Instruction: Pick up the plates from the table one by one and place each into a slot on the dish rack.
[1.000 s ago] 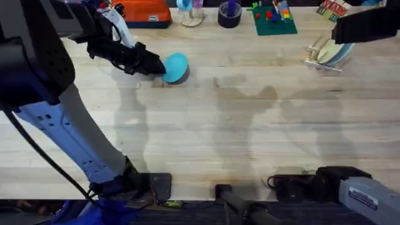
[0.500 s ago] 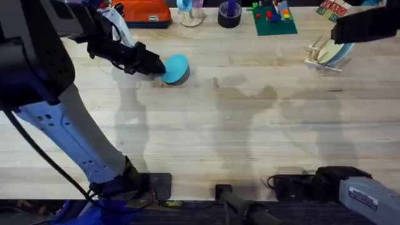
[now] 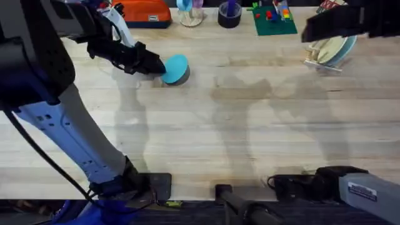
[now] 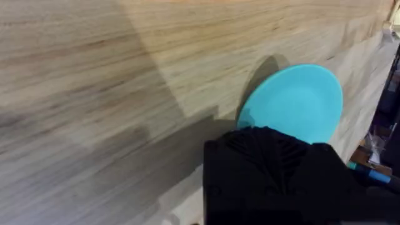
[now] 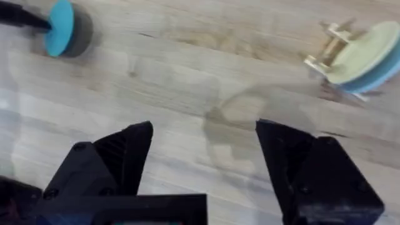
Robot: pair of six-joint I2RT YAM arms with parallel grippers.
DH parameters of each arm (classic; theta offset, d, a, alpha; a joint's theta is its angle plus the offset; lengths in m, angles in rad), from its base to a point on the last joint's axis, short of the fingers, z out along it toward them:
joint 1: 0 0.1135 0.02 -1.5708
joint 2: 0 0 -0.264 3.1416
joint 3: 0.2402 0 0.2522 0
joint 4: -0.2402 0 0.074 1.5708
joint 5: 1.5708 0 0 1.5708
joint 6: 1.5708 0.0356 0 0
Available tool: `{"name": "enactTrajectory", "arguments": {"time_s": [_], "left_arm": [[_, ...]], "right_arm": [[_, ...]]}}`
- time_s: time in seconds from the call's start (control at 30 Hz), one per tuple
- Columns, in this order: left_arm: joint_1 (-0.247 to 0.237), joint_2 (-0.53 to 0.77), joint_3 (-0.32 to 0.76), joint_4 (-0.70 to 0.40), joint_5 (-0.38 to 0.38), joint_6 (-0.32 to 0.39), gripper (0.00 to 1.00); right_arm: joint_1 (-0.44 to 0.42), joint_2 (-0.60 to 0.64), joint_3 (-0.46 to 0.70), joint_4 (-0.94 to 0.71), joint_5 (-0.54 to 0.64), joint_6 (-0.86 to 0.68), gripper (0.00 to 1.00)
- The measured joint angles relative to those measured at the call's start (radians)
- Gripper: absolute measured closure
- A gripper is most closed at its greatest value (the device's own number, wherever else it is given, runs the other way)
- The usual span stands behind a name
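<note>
We pinch the bright cyan-blue round plate (image 3: 175,65) by its edge in our left claw (image 3: 156,65) to lift it off the pale wooden table (image 3: 250,144) toward the small wooden dish rack (image 3: 320,53), our right claw (image 5: 203,156) hanging open.

A bright cyan-blue plate (image 4: 294,103) is sitting tilted above the pale wooden table (image 4: 125,75), casting a dark shadow on the planks beside it, while the left gripper's black body is covering the plate's near edge and hiding its fingers.

Cyan plate (image 3: 175,64); cream, pale-blue plates (image 3: 334,50); pale wood table (image 3: 237,131).
</note>
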State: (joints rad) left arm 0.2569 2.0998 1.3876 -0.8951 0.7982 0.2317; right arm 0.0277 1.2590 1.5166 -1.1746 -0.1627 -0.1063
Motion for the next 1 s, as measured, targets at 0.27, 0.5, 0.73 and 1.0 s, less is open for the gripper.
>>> {"name": "enactTrajectory", "arguments": {"time_s": [0.27, 0.5, 0.73, 1.0], "left_arm": [[0.0, 0.0, 0.0, 0.003, 0.0, 0.0, 0.96], [0.0, 0.0, 0.0, 0.003, 0.0, 0.0, 0.96], [0.0, 0.0, 0.0, 0.003, 0.0, 0.0, 0.96], [0.0, 0.0, 0.0, 0.003, 0.0, 0.0, 0.96]], "right_arm": [[0.102, 0.092, 0.0, 0.09, -0.011, 0.091, 0.009], [0.174, 0.188, 0.0, 0.163, -0.018, 0.197, 0.007], [0.232, 0.286, 0.0, 0.224, -0.018, 0.278, 0.007], [0.291, 0.404, 0.0, 0.312, -0.018, 0.367, 0.007]]}}
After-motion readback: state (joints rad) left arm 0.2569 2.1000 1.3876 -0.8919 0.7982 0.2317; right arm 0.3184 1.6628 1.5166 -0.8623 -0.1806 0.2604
